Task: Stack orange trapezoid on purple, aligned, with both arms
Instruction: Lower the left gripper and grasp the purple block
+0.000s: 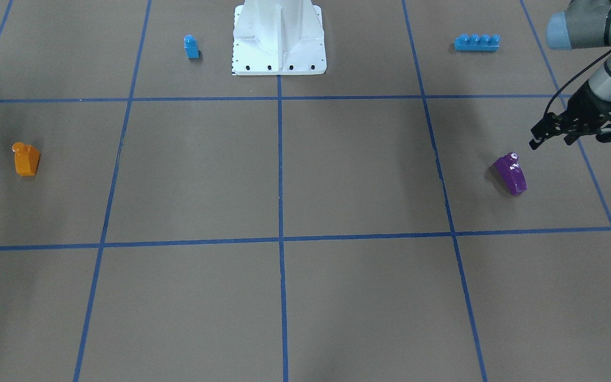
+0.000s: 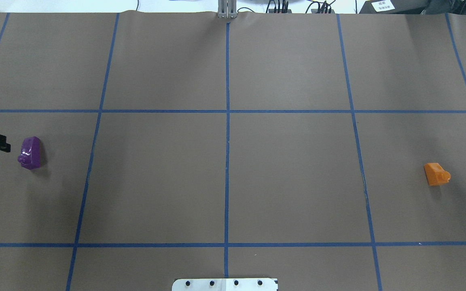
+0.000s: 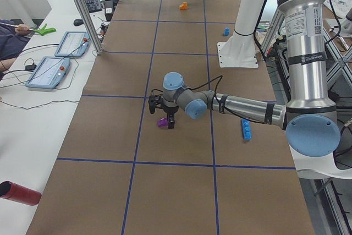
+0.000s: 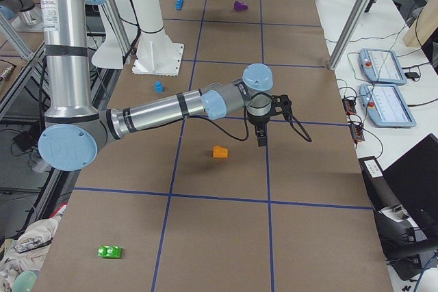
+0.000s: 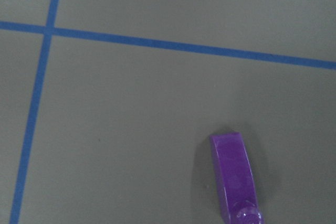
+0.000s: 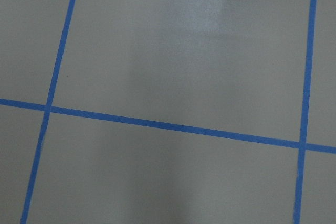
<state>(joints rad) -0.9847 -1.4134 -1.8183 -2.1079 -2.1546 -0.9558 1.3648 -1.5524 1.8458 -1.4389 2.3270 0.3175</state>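
- Two toy blocks matter here, and they sit well apart at opposite ends of the brown paper-covered table (image 2: 289, 173). The small glossy purple plastic block (image 1: 511, 174) is on the robot's left, and the small translucent orange plastic trapezoid block (image 1: 26, 159) is on its right. Each appears to lie on its side with its stud at one end.
- The left gripper (image 1: 551, 139) hangs near the purple plastic block, on its outer side and not touching it. Its fingers are spread and hold nothing.
- The right gripper (image 4: 263, 138) hovers near the orange plastic trapezoid block, also clear of it. The overhead view shows only a sliver of it at the edge, but its fingers are spread.
- Both blocks look light, hard and stiff, so a firm pinch should not deform them.
- The shiny faces are probably slippery, and the sloped side would likely squirt out of a squeeze.
- The better hold is probably across the two flat, parallel side walls, clear of the stud.
- The orange block's underside and the purple block's stud should stay uncovered so the two can mate squarely.
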